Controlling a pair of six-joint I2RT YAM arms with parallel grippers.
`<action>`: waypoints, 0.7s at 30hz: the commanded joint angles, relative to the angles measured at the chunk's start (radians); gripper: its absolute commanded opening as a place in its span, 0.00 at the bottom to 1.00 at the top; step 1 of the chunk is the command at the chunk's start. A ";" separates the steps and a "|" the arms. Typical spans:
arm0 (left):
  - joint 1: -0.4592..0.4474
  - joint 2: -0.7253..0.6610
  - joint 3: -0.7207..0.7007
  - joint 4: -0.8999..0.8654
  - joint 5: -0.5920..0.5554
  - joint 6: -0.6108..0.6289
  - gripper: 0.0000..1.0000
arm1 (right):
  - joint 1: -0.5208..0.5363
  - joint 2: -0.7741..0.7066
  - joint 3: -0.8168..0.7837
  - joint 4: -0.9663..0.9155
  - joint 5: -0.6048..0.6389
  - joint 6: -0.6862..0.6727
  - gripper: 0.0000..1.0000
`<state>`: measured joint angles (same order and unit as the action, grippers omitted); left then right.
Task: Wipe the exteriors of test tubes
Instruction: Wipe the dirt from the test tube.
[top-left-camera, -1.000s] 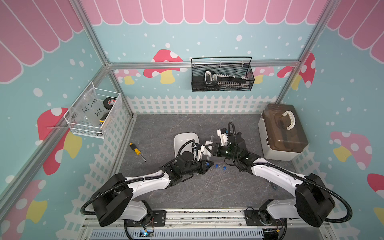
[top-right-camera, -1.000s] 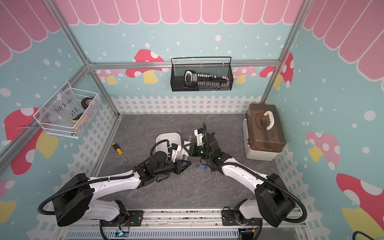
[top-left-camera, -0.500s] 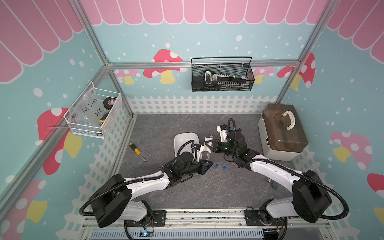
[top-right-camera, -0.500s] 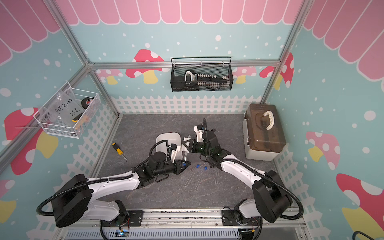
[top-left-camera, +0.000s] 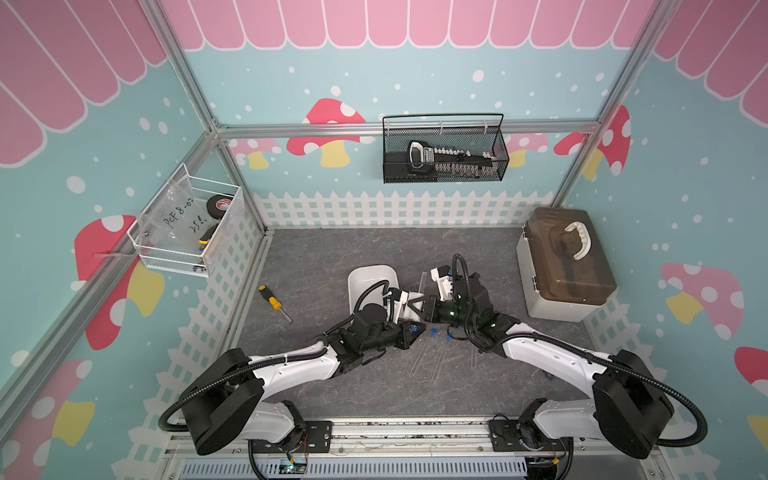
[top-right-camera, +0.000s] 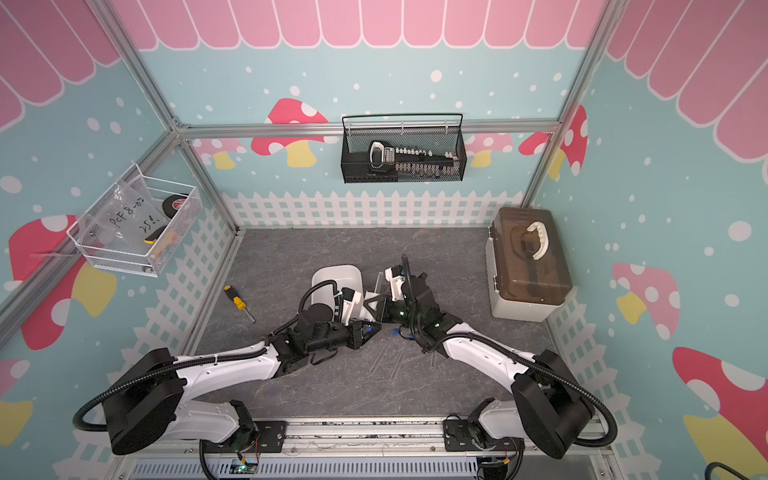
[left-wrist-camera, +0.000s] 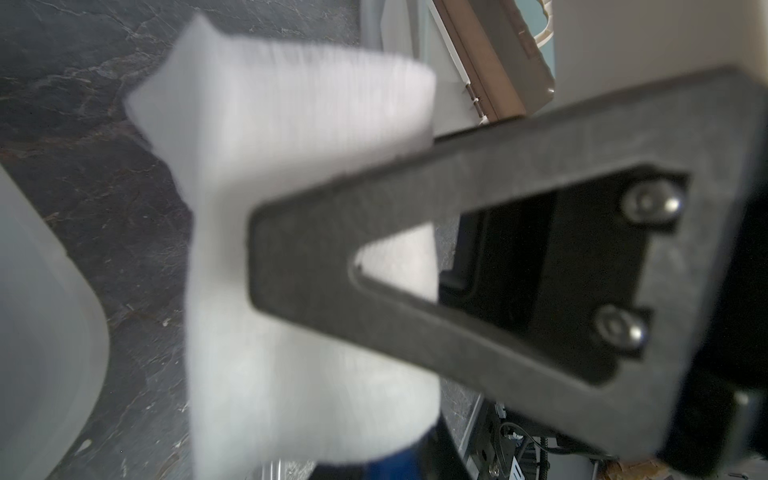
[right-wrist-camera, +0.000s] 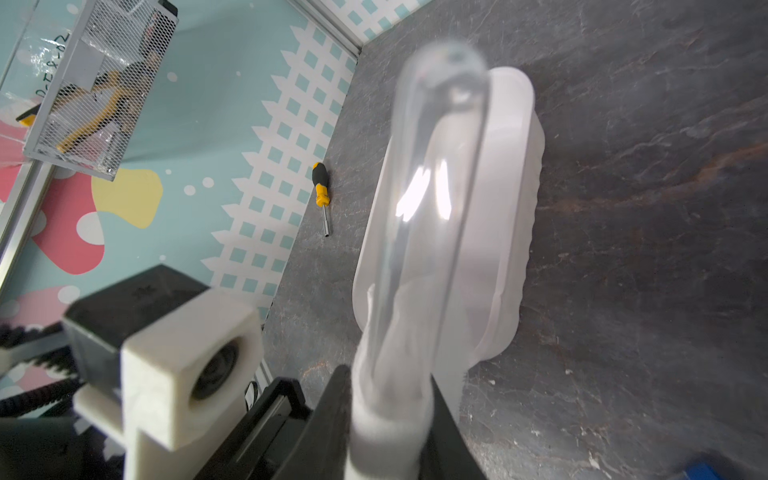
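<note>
Wiping one test tube (right-wrist-camera: 432, 199): two-arm step, in hand.

**Item.** Clear tube, raised off the grey mat (top-left-camera: 332, 249), rounded end pointing away over the white tray (top-left-camera: 365, 275). In both top views it shows as a thin pale line between the two wrists.

**Holder.** Left gripper, jaws clamped on the tube's near end. The contact itself is clear of the wrap.

**Wiper.** White cloth (left-wrist-camera: 291, 124) (top-left-camera: 415, 307), pinched in the right gripper, jaws together on it. It is folded round the tube's lower part, up the tube from the left jaws.

**Stock.** Three further test tubes (top-left-camera: 439, 358), lying on the mat near the right forearm, apart from the tray.

**Handling notes (judgement).**
- Draw the cloth along the tube's own axis toward the rounded end. A sideways pull would lever a slim tube in its grip.
- Hold the pinch light, so that the fold slides and does not drag the tube out.
- Turn the tube between passes, so that the whole wall is covered.
- The clamped end gets no wipe until the tube is regripped.
- Slick plastic or glass: it is likely to slip if the left grip loosens.
</note>
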<state>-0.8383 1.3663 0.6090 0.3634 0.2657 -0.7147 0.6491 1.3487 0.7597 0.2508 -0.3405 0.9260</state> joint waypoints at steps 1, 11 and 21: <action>0.004 -0.039 -0.021 0.005 0.005 -0.006 0.09 | -0.033 0.051 0.082 -0.006 0.006 -0.035 0.23; 0.004 -0.091 -0.033 -0.032 -0.013 0.004 0.10 | -0.117 0.108 0.216 -0.050 -0.049 -0.081 0.23; 0.008 -0.068 -0.009 -0.022 -0.008 0.009 0.10 | -0.049 0.014 0.078 -0.035 -0.025 -0.026 0.23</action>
<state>-0.8364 1.2953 0.5884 0.3172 0.2699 -0.7113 0.5705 1.3994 0.8894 0.2356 -0.3721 0.8814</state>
